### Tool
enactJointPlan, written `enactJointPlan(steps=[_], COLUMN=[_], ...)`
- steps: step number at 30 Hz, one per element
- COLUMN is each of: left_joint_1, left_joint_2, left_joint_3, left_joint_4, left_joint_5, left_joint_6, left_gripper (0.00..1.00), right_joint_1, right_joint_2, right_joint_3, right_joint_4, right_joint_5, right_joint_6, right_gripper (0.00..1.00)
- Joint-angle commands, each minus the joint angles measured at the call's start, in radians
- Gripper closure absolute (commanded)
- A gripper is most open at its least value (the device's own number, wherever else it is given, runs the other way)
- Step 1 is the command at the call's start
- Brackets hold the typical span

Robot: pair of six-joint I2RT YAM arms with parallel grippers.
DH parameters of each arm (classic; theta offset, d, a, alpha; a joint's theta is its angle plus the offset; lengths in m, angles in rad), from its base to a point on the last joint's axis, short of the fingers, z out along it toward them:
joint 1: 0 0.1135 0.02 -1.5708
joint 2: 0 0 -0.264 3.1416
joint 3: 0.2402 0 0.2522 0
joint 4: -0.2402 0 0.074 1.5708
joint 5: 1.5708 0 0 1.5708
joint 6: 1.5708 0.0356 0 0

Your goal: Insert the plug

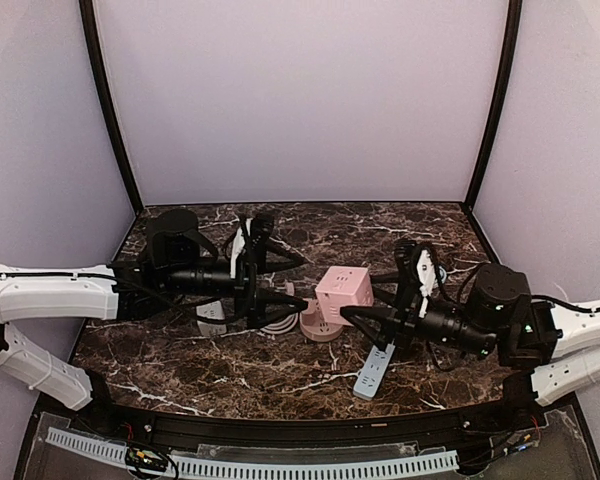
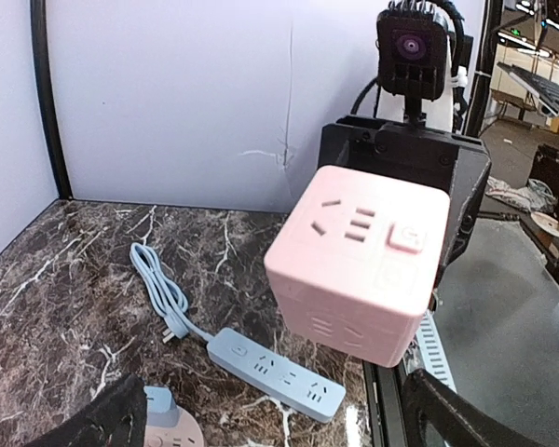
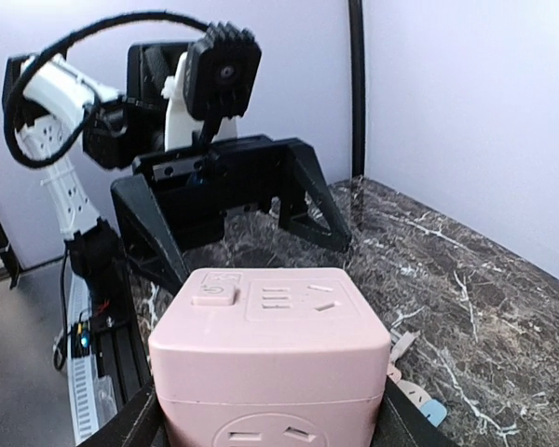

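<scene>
Overhead view: right gripper (image 1: pixel 355 308) pinches pink cube socket (image 1: pixel 345 286) mid-table; left gripper (image 1: pixel 298 280) faces it, spread, empty. Left wrist view: blue power strip (image 2: pixel 279 372) and its plug (image 2: pixel 172 331) lie apart from the cube. Right wrist view: cube sockets face upward. Likely next, the left gripper must grasp the cube.

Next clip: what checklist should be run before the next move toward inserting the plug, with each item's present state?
1. Right claw grips pink cube socket: ok.
2. Cube's socket face turned toward left claw: ok.
3. Left claw open: ok.
4. Plug in a claw: not ok; the plug lies on the table.
5. Plug's prong orientation: cannot tell.
</scene>
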Motion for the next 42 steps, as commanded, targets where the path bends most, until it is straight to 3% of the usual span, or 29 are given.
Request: enactJointPlan(steps=[1, 7, 14, 30, 34, 42], left_joint_1=[0.004, 0.004, 0.003, 0.003, 0.003, 0.003], left_joint_2=[0.024, 0.08, 0.121, 0.183, 0.189, 0.227], left_joint_3=[-0.021, -0.032, -0.025, 0.053, 0.063, 0.08], left_joint_4=[0.221, 0.342, 0.503, 0.586, 0.578, 0.599], left_joint_5=[-0.022, -0.016, 0.214, 0.38, 0.383, 0.419], left_joint_6=[-0.14, -0.173, -0.26, -0.425, -0.431, -0.455], left_gripper=[0.05, 0.06, 0.14, 0.21, 0.27, 0.54], right_joint_1=[0.007, 0.006, 0.005, 0.003, 0.001, 0.0], right_joint_2=[-0.022, -0.005, 0.029, 0.095, 0.105, 0.12], right_joint_3=[-0.002, -0.003, 0.006, 0.01, 0.011, 0.013], right_joint_4=[0.254, 0.343, 0.369, 0.465, 0.478, 0.5], right_joint_5=[0.106, 0.131, 0.099, -0.072, -0.094, -0.083], right_joint_6=[0.08, 0.161, 0.15, 0.035, 0.026, 0.029], right_gripper=[1.0, 1.0, 1.0, 1.0, 1.0, 1.0])
